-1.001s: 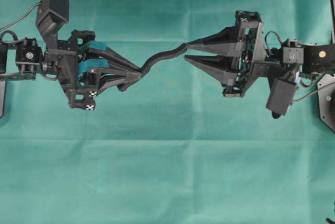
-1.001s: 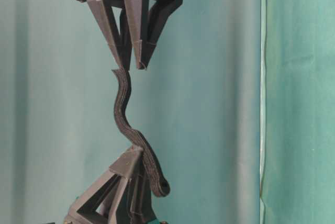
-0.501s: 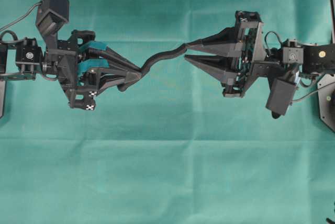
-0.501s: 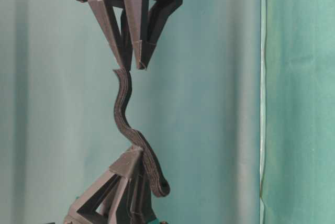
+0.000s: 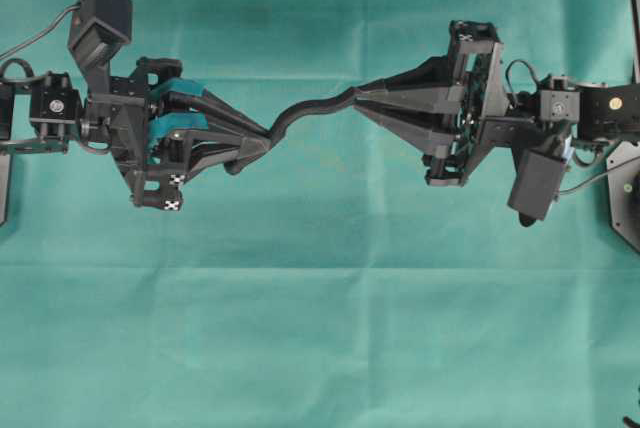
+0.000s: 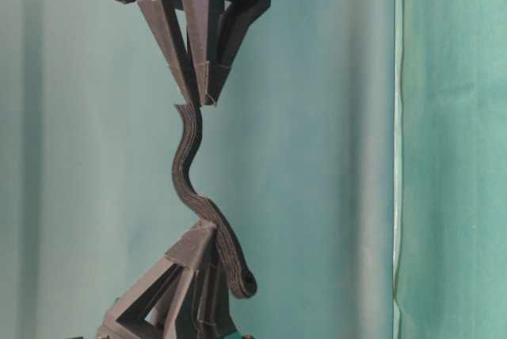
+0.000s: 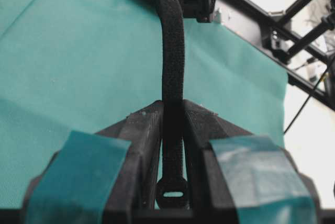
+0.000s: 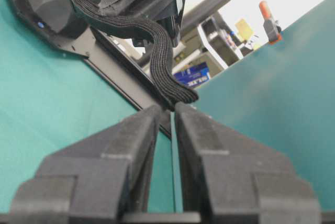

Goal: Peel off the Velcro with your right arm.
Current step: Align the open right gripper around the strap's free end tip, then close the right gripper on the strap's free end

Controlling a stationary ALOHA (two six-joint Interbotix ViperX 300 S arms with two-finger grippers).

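Note:
The Velcro (image 5: 300, 111) is a wavy black strip stretched in the air between both grippers. My left gripper (image 5: 262, 138), the one with teal pads, is shut on it near the knob end. In the left wrist view the strip (image 7: 171, 51) runs up from between the fingers, and its slotted knob (image 7: 172, 191) hangs behind the tips. The right arm's all-black gripper (image 5: 357, 96) has its fingertips pinched together at the strip's free end. In the right wrist view that end (image 8: 180, 97) sits right at the tips, with only a thin slit behind them.
Green cloth (image 5: 330, 298) covers the whole table under both arms. The table-level view shows the strip (image 6: 184, 165) hanging clear of the cloth, with a fold line (image 6: 396, 149) to the right. Arm bases and cables sit at the far left and right edges.
The right gripper's fingers have closed from a visible gap to tips pinched on the Velcro's free end. The left gripper and the strip's shape are unchanged.

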